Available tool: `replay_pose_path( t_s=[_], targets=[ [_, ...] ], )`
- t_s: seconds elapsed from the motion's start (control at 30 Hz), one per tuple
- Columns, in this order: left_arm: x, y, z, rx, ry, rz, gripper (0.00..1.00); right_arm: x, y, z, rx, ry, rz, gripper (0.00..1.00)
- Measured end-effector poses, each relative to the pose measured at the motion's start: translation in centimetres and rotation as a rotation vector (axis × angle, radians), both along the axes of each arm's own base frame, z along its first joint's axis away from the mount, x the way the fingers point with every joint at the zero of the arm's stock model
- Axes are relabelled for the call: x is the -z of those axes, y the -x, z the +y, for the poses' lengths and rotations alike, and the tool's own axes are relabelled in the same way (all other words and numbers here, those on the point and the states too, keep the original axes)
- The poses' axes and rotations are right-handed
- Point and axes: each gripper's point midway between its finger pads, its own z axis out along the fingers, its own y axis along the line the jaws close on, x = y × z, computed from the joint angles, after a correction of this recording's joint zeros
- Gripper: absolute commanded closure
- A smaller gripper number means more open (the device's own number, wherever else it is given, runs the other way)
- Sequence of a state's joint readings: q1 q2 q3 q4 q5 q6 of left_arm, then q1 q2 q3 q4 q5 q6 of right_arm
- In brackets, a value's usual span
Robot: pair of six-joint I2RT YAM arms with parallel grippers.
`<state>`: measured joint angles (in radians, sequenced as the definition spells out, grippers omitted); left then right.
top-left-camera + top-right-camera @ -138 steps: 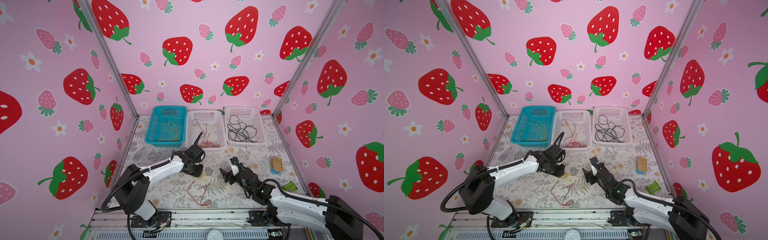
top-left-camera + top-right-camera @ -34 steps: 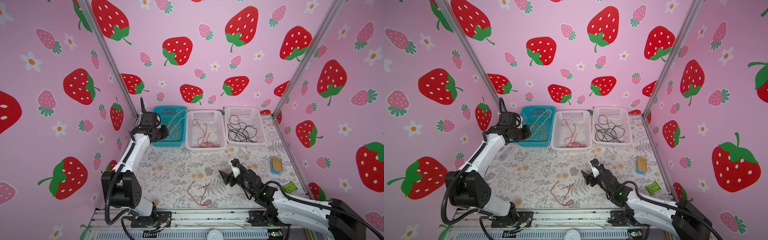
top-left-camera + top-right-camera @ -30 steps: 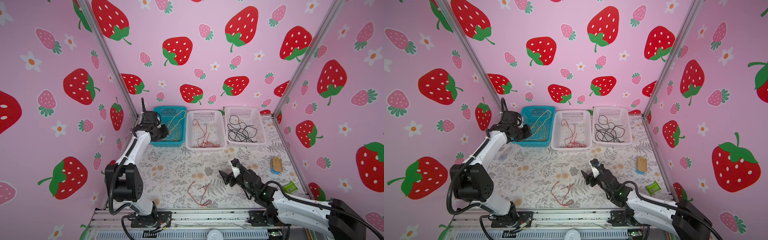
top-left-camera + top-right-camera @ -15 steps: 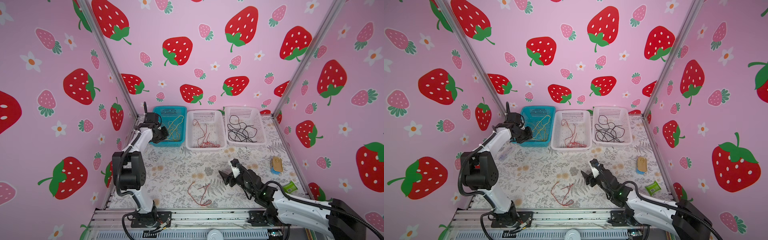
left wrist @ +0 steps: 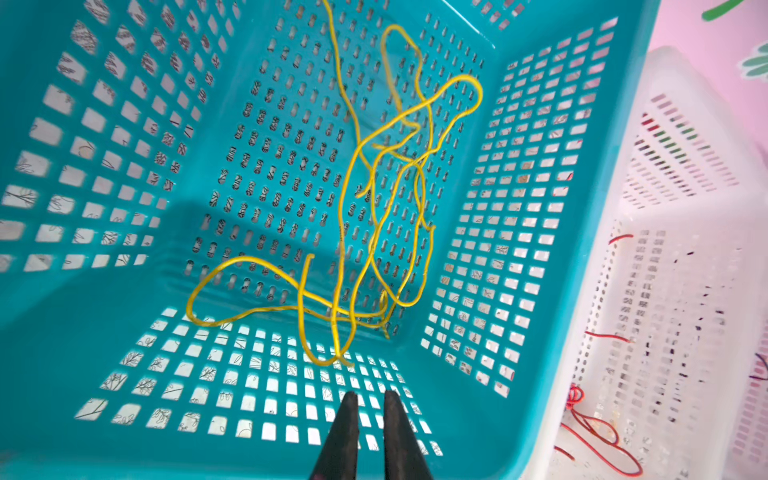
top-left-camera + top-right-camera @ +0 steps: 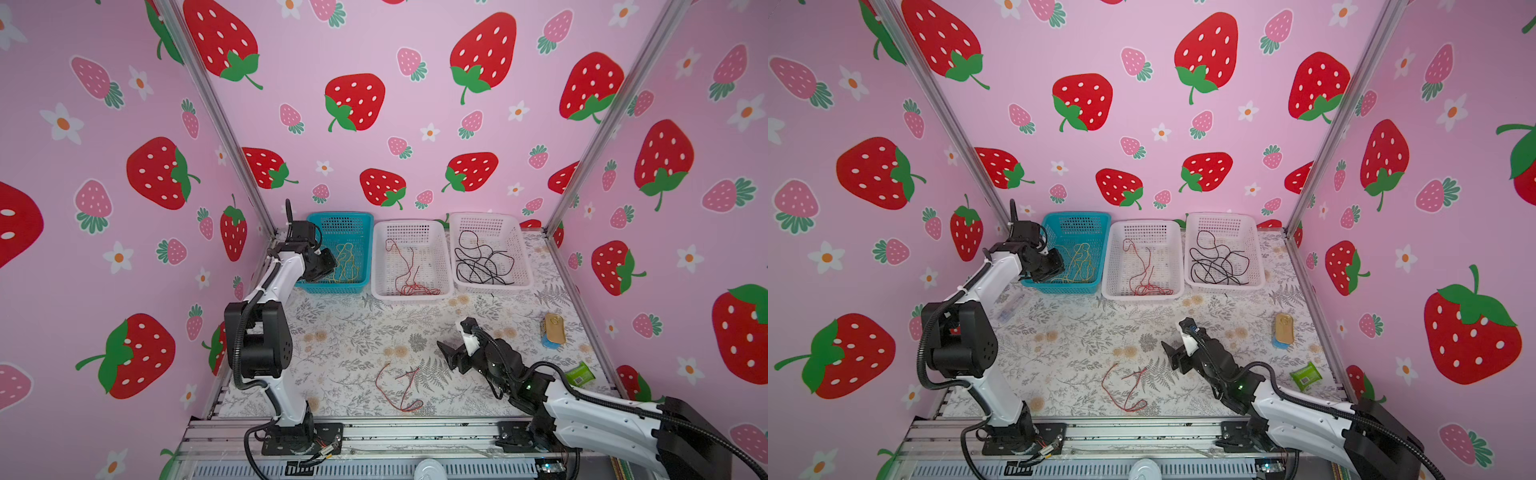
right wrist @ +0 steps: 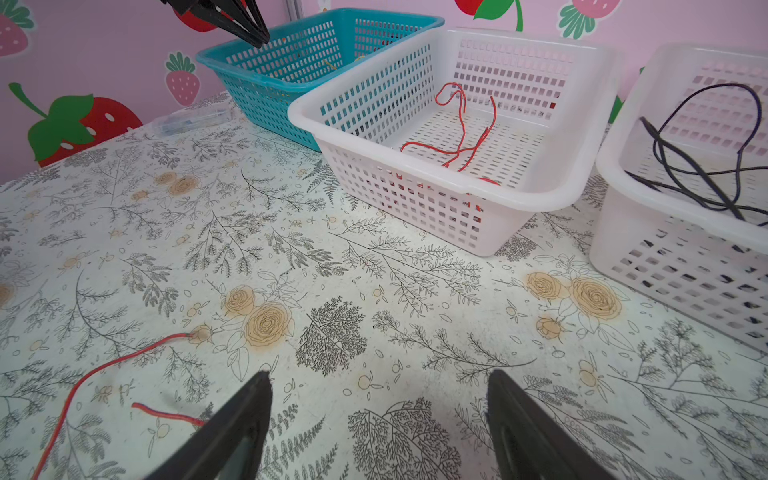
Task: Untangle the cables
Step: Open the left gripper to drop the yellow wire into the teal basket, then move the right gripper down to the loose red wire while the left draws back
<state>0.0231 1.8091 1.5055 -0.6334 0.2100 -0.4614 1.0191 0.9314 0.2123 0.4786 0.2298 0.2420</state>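
Left pincer [image 5: 368, 395]: Over the near-left part of the teal basket [image 6: 338, 218]. Its jaws stand a slit apart with nothing between them.
Yellow cables [image 5: 340, 235]: They lie loose on the floor of the teal basket at the bench's [image 6: 353, 332] far-left corner, clear of the pincer tips. The drop-off looks done.
Getting out well: Lift straight up before swinging away, because loops lie just ahead of the tips and a sideways exit could drag one over the rim.
Middle white basket [image 6: 409, 224]: It holds red cables [image 6: 409, 286], so it is the likely home for the remaining red one.
Loose red cable [image 7: 104, 365]: It lies on the bench near the front edge, about mid-width. Whether it is one strand or two crossed, I cannot tell.
Right pincer [image 7: 378, 378]: Jaws are wide apart and empty, hovering low just right of the red cable without touching it.
Picking well: Take a single strand near a free end, close fully since it is thin, and raise slowly so kinks fall out.
Right white basket [image 6: 484, 218]: Black cables [image 6: 482, 266] lie inside, nothing to do there.
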Motion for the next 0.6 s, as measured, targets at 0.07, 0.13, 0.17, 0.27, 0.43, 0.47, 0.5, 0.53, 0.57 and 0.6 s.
replay_pose_path(
  t_s=[0.07,0.13,0.17,0.27,0.43,0.47,0.5,0.53,0.57,0.6],
  targets=[
    [-0.1,0.0,0.0,-0.002,0.001,-0.001,0.73,0.0,0.0,0.0,-0.003,0.000,0.000,0.18],
    [-0.4,0.0,0.0,-0.007,0.005,-0.006,0.69,0.0,0.1,0.1,-0.006,0.001,0.002,0.17],
    [-0.8,0.1,0.1,-0.008,0.008,-0.011,0.68,0.1,0.1,0.1,-0.010,0.002,0.003,0.17],
    [-3.0,0.5,-0.1,-0.007,0.018,-0.059,0.62,0.5,0.5,0.7,-0.043,0.010,0.019,0.17],
    [-8.7,2.8,-0.6,0.002,0.046,-0.222,0.50,1.5,1.3,2.7,-0.126,0.048,0.074,0.17],
    [-9.7,3.7,-0.7,0.003,0.052,-0.253,0.48,1.7,1.7,3.1,-0.148,0.056,0.086,0.17],
    [-10.2,4.3,-0.8,0.006,0.057,-0.273,0.46,1.9,2.0,3.4,-0.164,0.062,0.094,0.17],
    [-10.6,5.2,-0.9,0.008,0.062,-0.291,0.44,2.1,2.4,3.8,-0.182,0.069,0.106,0.17],
    [-10.9,6.0,-1.0,0.008,0.066,-0.305,0.41,2.2,2.8,4.1,-0.194,0.076,0.118,0.17],
    [-10.9,6.7,-1.1,0.010,0.067,-0.311,0.39,2.4,3.2,4.4,-0.206,0.078,0.130,0.17]
  ],
)
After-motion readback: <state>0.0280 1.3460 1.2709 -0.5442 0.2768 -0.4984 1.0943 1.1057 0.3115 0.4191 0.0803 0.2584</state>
